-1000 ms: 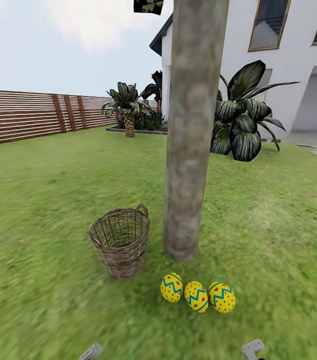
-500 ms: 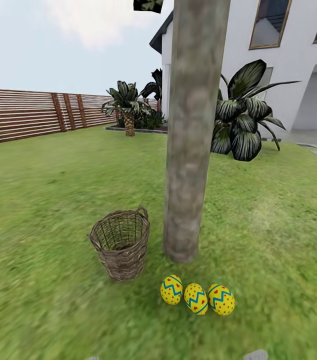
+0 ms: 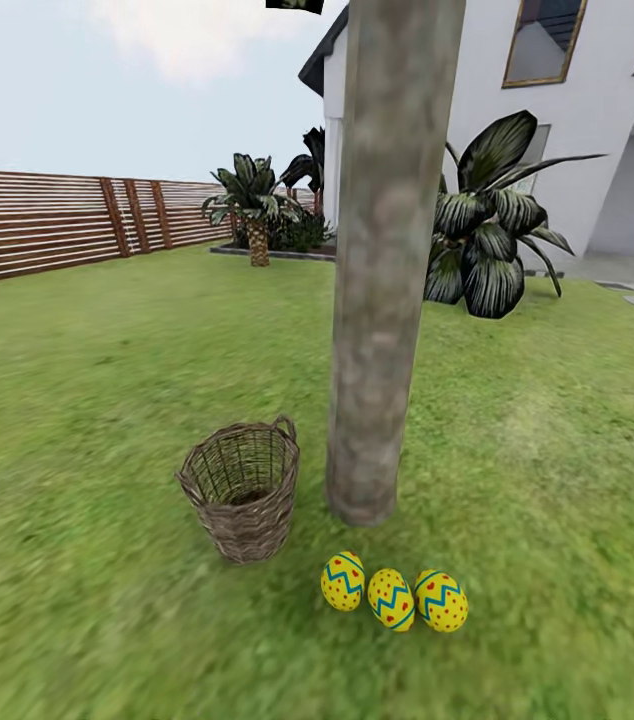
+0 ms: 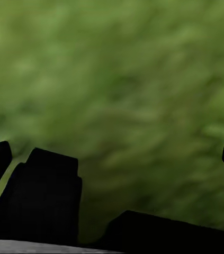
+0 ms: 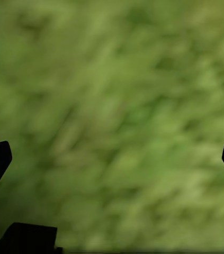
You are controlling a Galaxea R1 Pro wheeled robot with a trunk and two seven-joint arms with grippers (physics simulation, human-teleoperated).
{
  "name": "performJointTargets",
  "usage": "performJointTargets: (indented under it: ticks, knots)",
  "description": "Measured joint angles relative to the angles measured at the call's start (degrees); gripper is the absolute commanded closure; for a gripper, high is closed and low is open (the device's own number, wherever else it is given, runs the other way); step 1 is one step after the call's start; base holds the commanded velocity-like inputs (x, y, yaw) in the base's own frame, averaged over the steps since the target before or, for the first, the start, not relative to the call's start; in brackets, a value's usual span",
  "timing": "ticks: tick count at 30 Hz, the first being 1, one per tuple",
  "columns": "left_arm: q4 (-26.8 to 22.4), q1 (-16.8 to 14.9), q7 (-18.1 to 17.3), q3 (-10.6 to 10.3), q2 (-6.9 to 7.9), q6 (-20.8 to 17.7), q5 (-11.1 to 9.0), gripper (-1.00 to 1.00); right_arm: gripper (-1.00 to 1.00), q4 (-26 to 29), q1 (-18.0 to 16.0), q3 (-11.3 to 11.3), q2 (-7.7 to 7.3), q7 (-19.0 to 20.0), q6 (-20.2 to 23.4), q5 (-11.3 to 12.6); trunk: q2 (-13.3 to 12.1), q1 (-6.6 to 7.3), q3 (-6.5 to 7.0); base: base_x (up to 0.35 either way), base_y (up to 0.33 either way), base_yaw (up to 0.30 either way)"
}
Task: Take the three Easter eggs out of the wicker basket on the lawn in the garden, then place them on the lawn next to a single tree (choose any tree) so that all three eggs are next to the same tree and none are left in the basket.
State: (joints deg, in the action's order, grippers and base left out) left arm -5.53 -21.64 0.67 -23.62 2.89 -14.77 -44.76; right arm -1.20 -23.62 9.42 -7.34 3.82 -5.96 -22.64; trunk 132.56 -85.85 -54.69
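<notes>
**Three eggs on the grass beside the tree, basket standing apart**

The three Easter eggs lie in a short row on the lawn, just in front of the foot of the tree. The left egg, the middle egg and the right egg sit close together, the middle and right ones touching or nearly so. Each is yellow with red dots and a blue zigzag band. All three rest on the grass near the base of the thick grey-brown trunk, a little apart from it.

The wicker basket stands upright on the lawn, just to the left of the trunk and apart from the eggs. Through its open top only the woven wall and dark bottom can be seen; no egg shows inside.

Behind, a brown slatted fence runs along the left, a short palm stands by a dark bed, a large-leaved bush grows to the right of the trunk, and a white house fills the upper right.

In the left wrist view the left claw has its dark fingertips at opposite edges of the picture, spread wide over blurred grass and gripping nothing. In the right wrist view the right claw is likewise spread wide over grass, with nothing between its fingers.
</notes>
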Motion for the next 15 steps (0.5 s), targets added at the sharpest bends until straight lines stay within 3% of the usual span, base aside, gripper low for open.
performJointTargets:
  ticks: [7, 15]
  knots:
    - [3.97, 0.31, 0.38, 0.02, -0.95, 4.54, 0.03, -1.0, -1.0, -0.1, 0.15, -0.03, 0.01, 0.01, 0.0, 0.0, -2.81, 1.54, 0.62, 0.0, 0.0, 0.0]
    - [4.85, 0.42, 1.6, 0.02, -1.44, 5.39, 0.13, -1.0, -1.0, -0.13, 0.98, -0.05, 0.02, 0.01, -0.03, 0.0, -6.02, 3.3, 1.34, 0.0, 0.0, 0.0]
